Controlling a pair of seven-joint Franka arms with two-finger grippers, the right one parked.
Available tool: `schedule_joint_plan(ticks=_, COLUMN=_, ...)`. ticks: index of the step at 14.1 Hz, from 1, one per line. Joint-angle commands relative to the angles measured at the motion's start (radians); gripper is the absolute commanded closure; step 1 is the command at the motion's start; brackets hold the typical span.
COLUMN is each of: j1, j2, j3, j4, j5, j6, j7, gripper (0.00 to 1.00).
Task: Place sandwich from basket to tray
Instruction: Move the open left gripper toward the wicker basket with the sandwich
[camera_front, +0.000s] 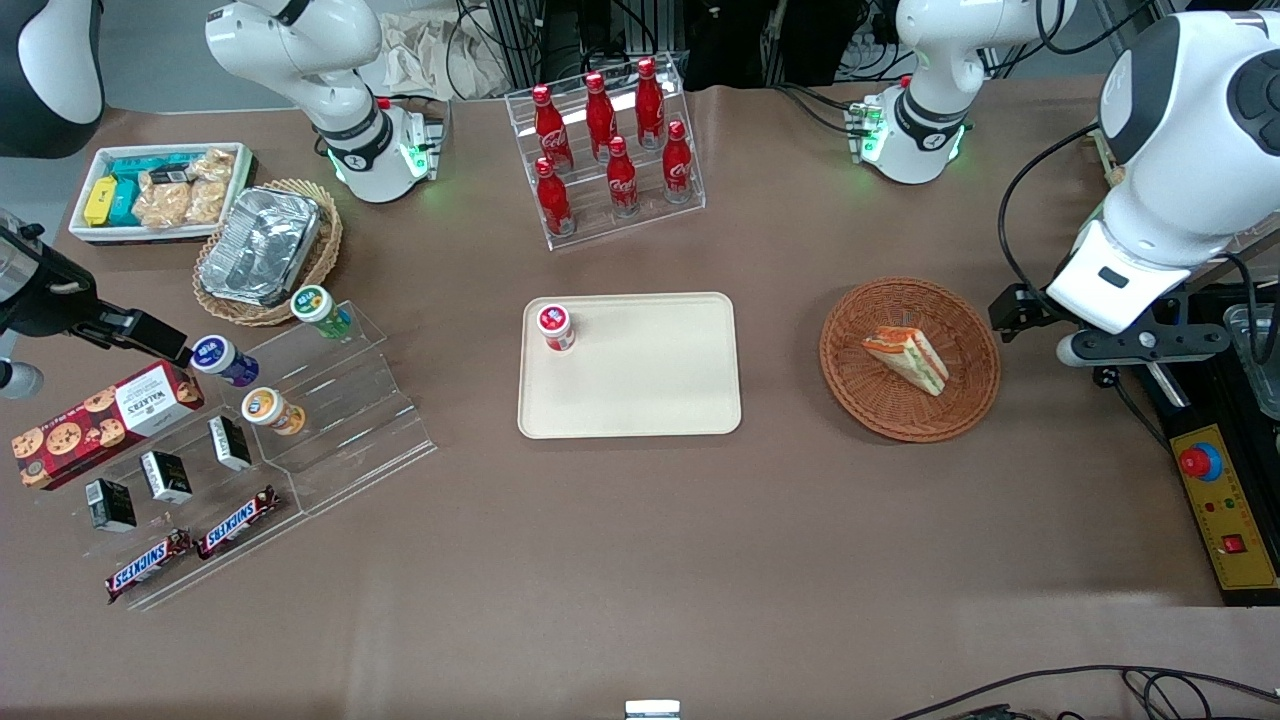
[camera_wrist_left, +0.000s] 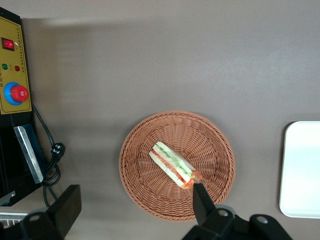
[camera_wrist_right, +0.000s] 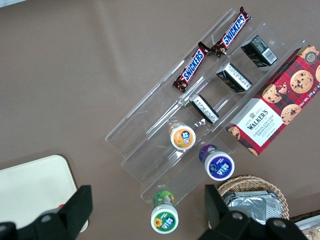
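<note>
The sandwich (camera_front: 905, 358) (camera_wrist_left: 175, 170), a pale wedge with red, orange and green layers, lies in the round reddish-brown basket (camera_front: 880, 405) (camera_wrist_left: 150, 190). The cream tray (camera_front: 640, 380) (camera_wrist_left: 302, 170) lies flat beside the basket, toward the parked arm's end. A small red-lidded jar (camera_front: 555, 325) stands on one of its corners. My gripper (camera_front: 1140, 348) (camera_wrist_left: 132, 200) hangs open well above the table, just off the basket's rim toward the working arm's end. It holds nothing. One fingertip (camera_wrist_left: 200, 197) lines up with the sandwich's orange tip in the left wrist view.
A yellow control box (camera_front: 1215, 500) (camera_wrist_left: 15, 95) with a red stop button lies close to my arm. A clear rack of red bottles (camera_front: 610, 150) stands farther from the camera than the tray. A clear snack stand (camera_front: 300, 400), a tan foil-container basket (camera_front: 265, 250) and a white bin (camera_front: 160, 190) sit toward the parked arm's end.
</note>
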Motion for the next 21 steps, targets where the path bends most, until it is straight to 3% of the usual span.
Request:
schedule_joint_plan(ticks=1, j1=0.011, j2=0.003, j3=-0.012, j4=0.01, j5=0.006, j6=-0.012, j7=0.003, gripper=0.01)
schedule_joint_plan(ticks=6, j1=0.013, j2=-0.006, j3=-0.01, j4=0.004, j5=0.012, j6=-0.024, j7=-0.005, gripper=0.01)
schedule_joint_plan(ticks=10, j1=0.08, j2=-0.009, j3=-0.01, j4=0.002, j5=-0.07, j6=-0.128, j7=-0.031, gripper=0.01)
schedule_joint_plan(ticks=16, j1=0.08, j2=-0.054, j3=-0.012, j4=-0.084, j5=-0.071, j6=-0.112, j7=-0.043, gripper=0.01)
schedule_joint_plan(ticks=18, j1=0.079, j2=-0.092, j3=-0.012, j4=-0.169, j5=-0.08, j6=-0.051, j7=-0.059, gripper=0.01)
schedule_joint_plan(ticks=21, j1=0.054, j2=-0.239, j3=-0.009, j4=-0.478, j5=-0.084, j6=0.232, j7=-0.129, gripper=0.01)
